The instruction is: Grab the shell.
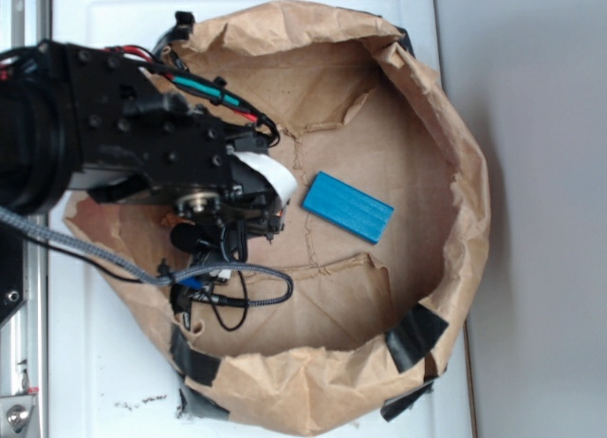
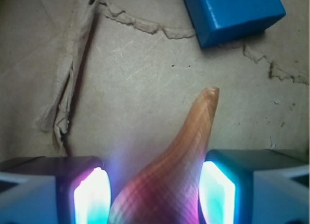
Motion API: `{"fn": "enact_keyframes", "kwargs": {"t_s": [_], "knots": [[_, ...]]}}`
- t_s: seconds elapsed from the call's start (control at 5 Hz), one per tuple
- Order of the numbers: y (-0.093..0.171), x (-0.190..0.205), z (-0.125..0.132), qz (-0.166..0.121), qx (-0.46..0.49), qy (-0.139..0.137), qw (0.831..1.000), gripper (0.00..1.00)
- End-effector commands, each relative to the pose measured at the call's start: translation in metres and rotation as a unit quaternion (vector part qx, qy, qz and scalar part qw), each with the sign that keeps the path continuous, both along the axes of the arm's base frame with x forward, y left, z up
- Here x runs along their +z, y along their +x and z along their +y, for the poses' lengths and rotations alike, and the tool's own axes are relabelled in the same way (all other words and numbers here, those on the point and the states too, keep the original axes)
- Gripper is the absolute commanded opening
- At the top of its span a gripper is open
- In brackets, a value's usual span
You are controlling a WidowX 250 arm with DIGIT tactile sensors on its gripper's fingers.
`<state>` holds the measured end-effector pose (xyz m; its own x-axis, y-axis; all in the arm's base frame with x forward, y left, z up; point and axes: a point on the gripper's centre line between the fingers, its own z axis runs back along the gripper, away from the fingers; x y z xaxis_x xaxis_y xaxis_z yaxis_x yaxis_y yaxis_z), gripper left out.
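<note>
The shell (image 2: 179, 166) is tan-orange and ribbed. In the wrist view it lies between my two lit fingers, its long pointed tail reaching up towards the blue block (image 2: 232, 13). My gripper (image 2: 152, 185) is closed in on its wide body: the right pad (image 2: 217, 195) presses its side and the left pad (image 2: 89, 197) meets it at the frame's bottom edge. In the exterior view the arm (image 1: 161, 144) hangs over the left part of the brown paper bag floor (image 1: 379, 116) and hides the shell and fingertips.
The blue block (image 1: 348, 207) lies right of the arm on the bag floor. The bag's crumpled rolled-down rim (image 1: 465, 173) rings the area, patched with black tape (image 1: 415, 334). A torn paper seam (image 2: 72, 88) runs at the left of the wrist view.
</note>
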<state>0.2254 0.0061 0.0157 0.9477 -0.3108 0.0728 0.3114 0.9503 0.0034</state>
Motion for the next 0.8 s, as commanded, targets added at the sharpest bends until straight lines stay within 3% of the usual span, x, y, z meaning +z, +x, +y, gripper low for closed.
{"fn": "enact_keyframes", "kwargs": {"t_s": [0.0, 0.6], "knots": [[-0.003, 0.016, -0.008, -0.030, -0.003, 0.008, 1.000, 0.00], [0.008, 0.125, -0.004, -0.073, 0.064, -0.045, 0.994, 0.00]]}}
